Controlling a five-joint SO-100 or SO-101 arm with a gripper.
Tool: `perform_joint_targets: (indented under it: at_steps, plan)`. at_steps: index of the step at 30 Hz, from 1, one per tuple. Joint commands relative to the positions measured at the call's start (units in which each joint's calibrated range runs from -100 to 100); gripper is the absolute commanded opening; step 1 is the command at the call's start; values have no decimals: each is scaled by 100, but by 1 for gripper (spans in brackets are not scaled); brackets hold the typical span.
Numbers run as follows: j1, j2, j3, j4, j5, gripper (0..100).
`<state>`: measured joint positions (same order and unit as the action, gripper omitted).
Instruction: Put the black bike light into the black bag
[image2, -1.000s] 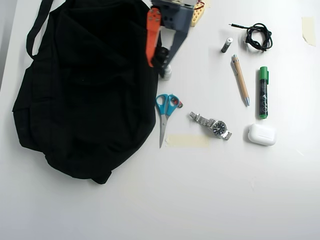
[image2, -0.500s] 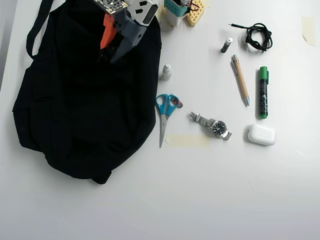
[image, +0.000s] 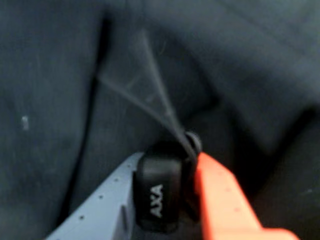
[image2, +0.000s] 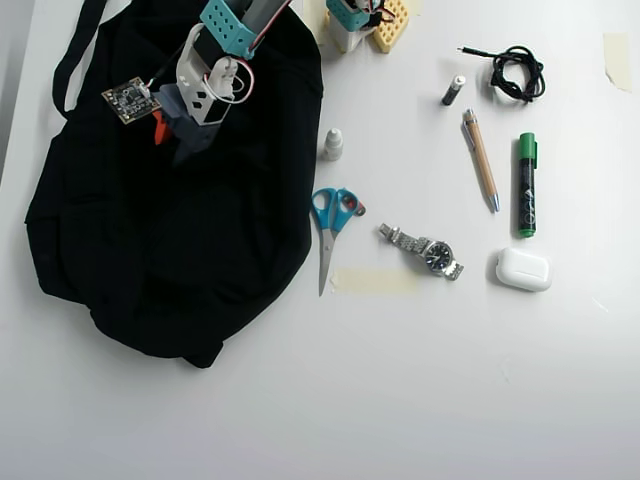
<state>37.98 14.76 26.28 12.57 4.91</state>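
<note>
In the wrist view my gripper (image: 172, 175) is shut on the black bike light (image: 157, 192), a small black body marked AXA, held between the grey finger (image: 102, 207) and the orange finger (image: 225, 200). Its thin strap tail (image: 150, 85) sticks up, blurred. Dark fabric of the black bag (image: 50, 100) fills the whole background. In the overhead view the gripper (image2: 170, 135) hangs over the upper left part of the large black bag (image2: 180, 240). The light itself is hidden under the arm there.
On the white table right of the bag in the overhead view lie blue scissors (image2: 330, 225), a small white bottle (image2: 332, 145), a wristwatch (image2: 425, 250), a pen (image2: 480, 160), a green marker (image2: 526, 185), a white earbud case (image2: 523, 270), a coiled black cable (image2: 515, 72) and a small dark cylinder (image2: 453, 90).
</note>
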Motion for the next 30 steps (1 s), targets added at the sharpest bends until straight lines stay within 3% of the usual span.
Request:
perform_joint_targets:
  at_steps: [1, 2, 3, 5, 7, 8, 9, 12, 14, 17, 21, 30]
  plan:
    - [-253, -281, -274, 242, -8, 50]
    - [-545, -829, -427, 983, -265, 68]
    - [-732, -1393, -535, 1740, -302, 70]
    - [-1061, -3277, -651, 3722, -307, 57]
    - [-1487, -4472, -570, 4333, -580, 32]
    - [-1928, -4846, -660, 4342, -585, 13]
    - [-2377, -5211, -786, 4342, -585, 2]
    - [-3865, -6041, -544, 4273, -559, 2]
    - [-4509, -6265, 139, 3644, -533, 2]
    - [-4793, -6671, 1325, 2386, -564, 2]
    - [-4957, -7568, 2835, 1534, -580, 2]
    - [-4913, -9028, 5045, 1413, -559, 2]
